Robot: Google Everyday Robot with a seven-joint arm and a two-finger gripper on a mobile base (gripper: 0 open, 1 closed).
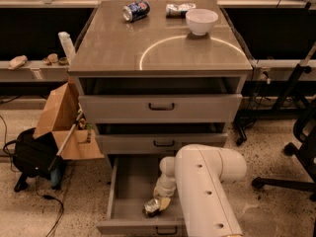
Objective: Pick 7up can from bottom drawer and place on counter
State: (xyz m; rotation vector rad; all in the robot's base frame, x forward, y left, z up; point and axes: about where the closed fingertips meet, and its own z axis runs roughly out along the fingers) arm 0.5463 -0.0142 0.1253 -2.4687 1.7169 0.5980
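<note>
**Arm bent down into the open bottom drawer, pincer at the 7up can**

The thick, smooth white arm (207, 191) comes in from the lower right, turns at a rounded elbow and drops a slimmer wrist into the bottom drawer (126, 181), which stands pulled out. The pincer (159, 204) sits low near the drawer's front, right against the 7up can (150, 208), a small pale silvery thing on the flat grey floor (whether the pincer is spread or clamped on it, I cannot tell). Above are two shallower grey drawers with small dark handles. The table (113, 48) is glossy grey-brown with a pale arc. At its back are a blue can (136, 10) on its side, a crinkled foil packet (178, 9) and a round white bowl (201, 21).
</note>
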